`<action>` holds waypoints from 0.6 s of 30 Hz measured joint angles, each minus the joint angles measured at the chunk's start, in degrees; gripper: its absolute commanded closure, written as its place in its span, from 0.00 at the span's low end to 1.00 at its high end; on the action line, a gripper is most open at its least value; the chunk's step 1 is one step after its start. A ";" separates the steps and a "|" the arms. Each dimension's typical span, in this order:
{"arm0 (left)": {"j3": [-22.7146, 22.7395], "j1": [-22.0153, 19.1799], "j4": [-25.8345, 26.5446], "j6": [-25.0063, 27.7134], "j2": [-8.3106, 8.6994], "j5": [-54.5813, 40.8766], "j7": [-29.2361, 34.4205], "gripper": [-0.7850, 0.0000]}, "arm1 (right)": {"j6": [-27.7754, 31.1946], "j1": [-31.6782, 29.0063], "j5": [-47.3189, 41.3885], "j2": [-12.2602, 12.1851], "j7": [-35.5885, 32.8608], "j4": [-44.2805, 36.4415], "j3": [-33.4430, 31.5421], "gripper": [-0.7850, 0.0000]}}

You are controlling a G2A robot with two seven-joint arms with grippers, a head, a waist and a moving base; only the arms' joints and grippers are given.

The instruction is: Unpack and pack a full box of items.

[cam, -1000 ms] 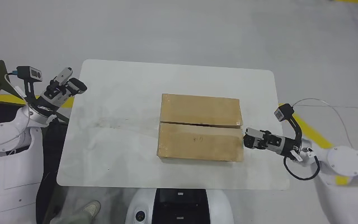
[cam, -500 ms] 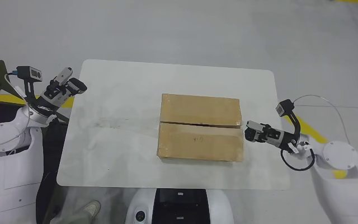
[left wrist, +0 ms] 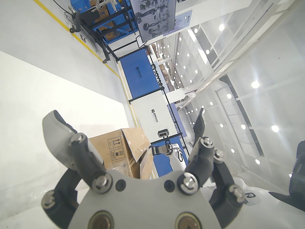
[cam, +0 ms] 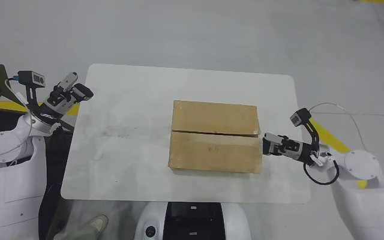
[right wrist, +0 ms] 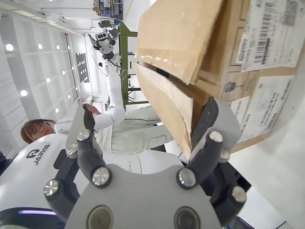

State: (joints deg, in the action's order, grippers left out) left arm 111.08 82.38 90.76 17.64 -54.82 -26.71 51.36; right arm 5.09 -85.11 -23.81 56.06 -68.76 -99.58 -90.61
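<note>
At the middle of the white table (cam: pixel 120 162), the cardboard box (cam: pixel 215 137) lies flat, its long axis running from the robot's left to its right, and the seam between its two top flaps follows that axis. Its labelled end face looks toward the right arm. The right gripper (cam: pixel 267 146) sits at that end with fingers spread wide, and the near flap's edge rests against one finger (right wrist: pixel 207 116). The left gripper (cam: pixel 81 92) hangs by the table's far left corner, well apart from the box, spread and holding nothing. The tabletop has rounded corners and faint scuffs. Around it lies pale grey floor with a yellow line (left wrist: pixel 47 8); blue panels (left wrist: pixel 137 72) stand beyond
</note>
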 measured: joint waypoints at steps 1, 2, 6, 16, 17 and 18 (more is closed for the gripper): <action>0.00 0.00 0.00 0.00 0.00 0.00 0.00 0.00 | 0.01 -0.19 -0.45 -0.02 -0.16 -0.41 -0.08 0.00; 0.00 0.00 0.00 0.00 0.00 0.00 0.00 0.00 | 0.02 -0.38 -0.91 -0.05 -0.30 -0.76 -0.24 0.00; 0.00 0.00 0.00 0.00 0.00 0.00 0.00 0.00 | -0.01 -1.31 -2.27 -0.33 -1.25 -2.40 -1.81 0.00; 0.00 0.00 0.00 0.00 0.00 0.00 0.00 0.00 | -1.74 -6.08 -3.87 -1.11 -4.59 -8.22 -5.90 0.00; 0.00 0.00 0.00 0.00 0.00 0.00 0.00 0.00 | -2.19 -6.67 -3.75 -1.15 -4.59 -8.96 -5.96 0.00; 0.00 0.00 0.00 0.00 0.00 0.00 0.00 0.00 | -2.75 -7.39 -3.89 -1.19 -4.86 -9.91 -5.93 0.00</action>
State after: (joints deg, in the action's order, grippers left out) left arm 111.08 82.38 90.76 17.64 -54.82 -26.71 51.36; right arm 2.34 -92.50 -27.70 54.87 -73.61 -109.49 -96.53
